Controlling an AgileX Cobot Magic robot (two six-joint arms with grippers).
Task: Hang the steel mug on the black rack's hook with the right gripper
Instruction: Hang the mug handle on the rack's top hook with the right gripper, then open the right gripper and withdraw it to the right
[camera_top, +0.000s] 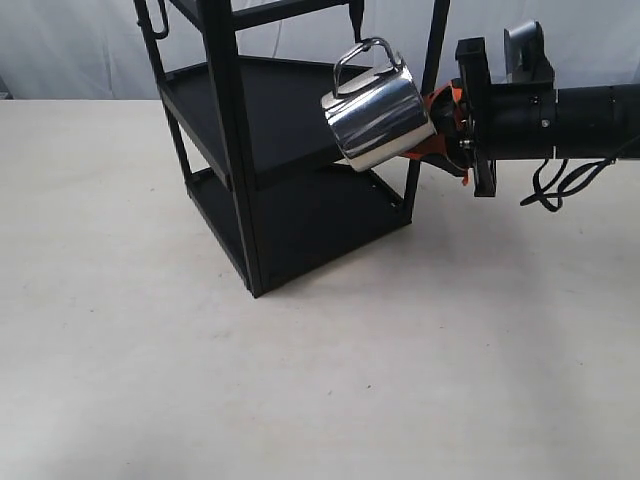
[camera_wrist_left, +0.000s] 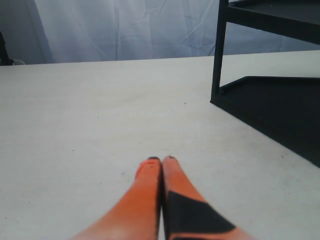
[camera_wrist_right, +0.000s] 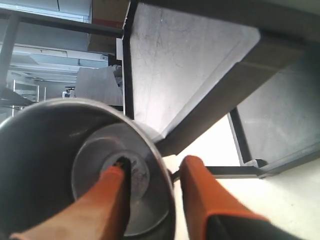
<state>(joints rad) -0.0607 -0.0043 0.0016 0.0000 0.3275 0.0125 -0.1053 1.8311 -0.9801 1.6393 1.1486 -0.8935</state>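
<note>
The steel mug (camera_top: 378, 118) hangs tilted in the air beside the black rack (camera_top: 235, 150), handle (camera_top: 366, 52) uppermost. The handle's top meets the lower end of the hook (camera_top: 355, 22) under the rack's top shelf; whether it is caught on the tip I cannot tell. My right gripper (camera_top: 440, 122) reaches in from the right at the mug's mouth. In the right wrist view the right gripper (camera_wrist_right: 157, 165) straddles the mug (camera_wrist_right: 60, 150) wall, one orange finger (camera_wrist_right: 107, 200) inside and one outside, a visible gap on each side. My left gripper (camera_wrist_left: 161, 159) is shut and empty over the table.
The rack's lower trays (camera_top: 300, 215) and right post (camera_top: 432, 60) stand just behind and below the mug. Loose black cables (camera_top: 560, 185) dangle under the right arm. The rack's base corner (camera_wrist_left: 260, 95) stands ahead of the left gripper, to one side.
</note>
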